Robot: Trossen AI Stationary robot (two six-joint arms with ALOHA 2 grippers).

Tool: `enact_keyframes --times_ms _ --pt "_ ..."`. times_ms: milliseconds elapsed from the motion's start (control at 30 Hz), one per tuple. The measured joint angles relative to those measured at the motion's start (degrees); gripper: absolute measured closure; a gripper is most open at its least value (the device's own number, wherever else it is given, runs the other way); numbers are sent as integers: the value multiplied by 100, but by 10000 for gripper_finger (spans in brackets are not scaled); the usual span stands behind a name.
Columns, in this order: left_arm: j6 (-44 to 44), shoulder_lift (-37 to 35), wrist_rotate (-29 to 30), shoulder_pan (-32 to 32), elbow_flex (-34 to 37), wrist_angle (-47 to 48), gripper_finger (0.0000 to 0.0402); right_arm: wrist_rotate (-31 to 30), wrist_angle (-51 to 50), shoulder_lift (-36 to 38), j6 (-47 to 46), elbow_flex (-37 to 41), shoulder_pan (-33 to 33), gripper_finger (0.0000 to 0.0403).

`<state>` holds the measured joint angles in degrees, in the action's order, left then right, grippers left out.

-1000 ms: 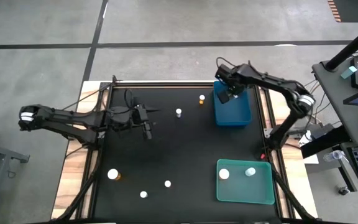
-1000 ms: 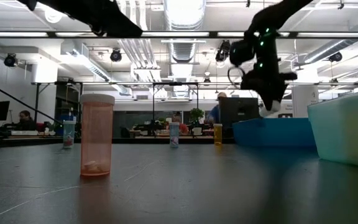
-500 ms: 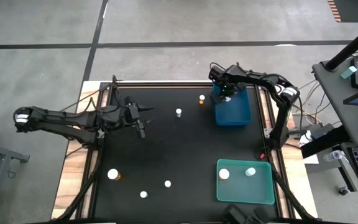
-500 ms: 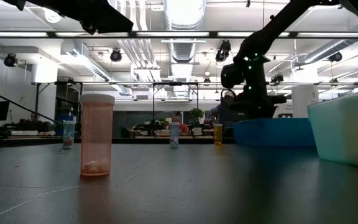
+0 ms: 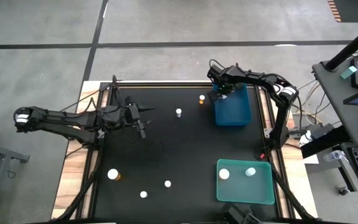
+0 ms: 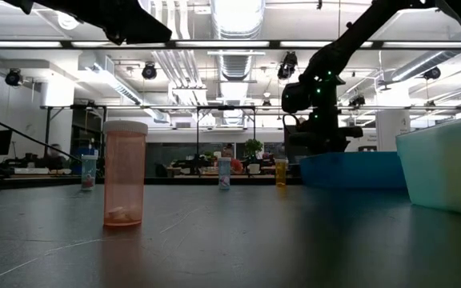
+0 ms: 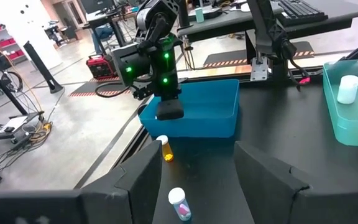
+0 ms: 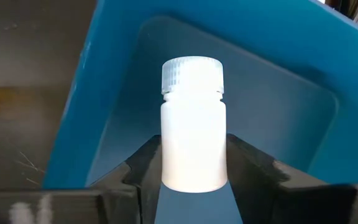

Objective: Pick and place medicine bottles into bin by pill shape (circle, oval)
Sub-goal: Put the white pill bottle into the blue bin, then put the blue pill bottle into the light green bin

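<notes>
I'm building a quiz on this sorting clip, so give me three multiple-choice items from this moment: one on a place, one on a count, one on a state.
1. Where is the right pincer?
A. at the blue bin's far corner
B. over the teal bin
C. above the loose bottles near the table's front edge

2. How many bottles lie in the teal bin?
A. none
B. two
C. four

3. What is the right pincer doing?
A. empty and open
B. holding a white bottle between its fingers
C. gripping an amber bottle

Answers: 1 A, the high view shows it at that corner. 2 B, two white caps sit there. 3 B, the right wrist view shows the bottle between the fingers above the blue bin.
</notes>
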<state>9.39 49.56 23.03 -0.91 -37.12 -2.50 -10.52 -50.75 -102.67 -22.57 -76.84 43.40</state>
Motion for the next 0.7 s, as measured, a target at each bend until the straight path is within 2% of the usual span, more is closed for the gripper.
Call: enact_keyframes --times_ms 400,700 --pt "0 0 -1 3 0 -4 218 5 60 10 25 0 0 163" --pt "2 0 -1 2 0 -3 218 15 -22 693 130 3 -47 147"
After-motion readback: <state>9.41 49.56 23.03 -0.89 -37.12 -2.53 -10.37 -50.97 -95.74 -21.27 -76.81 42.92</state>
